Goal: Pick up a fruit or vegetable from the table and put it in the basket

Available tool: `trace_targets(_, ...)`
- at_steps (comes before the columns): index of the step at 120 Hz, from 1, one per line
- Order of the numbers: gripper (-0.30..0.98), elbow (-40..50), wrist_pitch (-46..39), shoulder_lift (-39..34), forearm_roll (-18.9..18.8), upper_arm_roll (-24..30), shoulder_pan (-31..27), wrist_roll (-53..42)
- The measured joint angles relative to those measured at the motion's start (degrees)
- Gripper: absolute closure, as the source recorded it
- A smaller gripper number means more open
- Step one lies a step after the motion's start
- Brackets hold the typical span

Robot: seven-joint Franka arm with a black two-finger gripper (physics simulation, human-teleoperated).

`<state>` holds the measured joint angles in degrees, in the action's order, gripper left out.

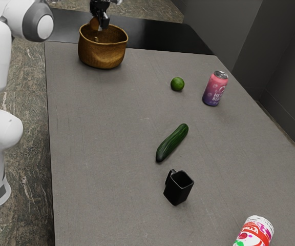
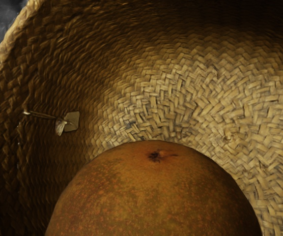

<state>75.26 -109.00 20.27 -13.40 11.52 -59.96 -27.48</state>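
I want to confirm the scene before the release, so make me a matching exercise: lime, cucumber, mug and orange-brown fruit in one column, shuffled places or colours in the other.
1. lime
2. cucumber
3. mug
4. orange-brown fruit

A. black
B. over the inside of the basket
C. between the lime and the mug
D. near the drink can

Pairs: 1-D, 2-C, 3-A, 4-B

A round, orange-brown fruit (image 2: 154,196), finely speckled and marked by a dark stem scar (image 2: 155,156), loomed large over the pale herringbone weave inside the basket (image 2: 205,93). Against the shadowed inner wall lay a small, pale tag (image 2: 71,121) beside a thin cord (image 2: 43,115).
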Motion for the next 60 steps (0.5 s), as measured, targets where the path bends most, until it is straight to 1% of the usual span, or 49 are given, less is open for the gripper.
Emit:
trace_targets(25,0.43,0.13,-9.41,2.58,0.13,-0.06,0.2,-1.95)
trace_targets(50,0.43,0.22,-13.65,2.8,0.78,0.48,1.07,-3.13)
trace_targets(54,0.33,0.27,-13.89,2.81,1.54,0.48,1.13,-3.32)
trace_targets(60,0.23,0.43,-14.17,2.81,3.13,0.34,1.15,-3.63)
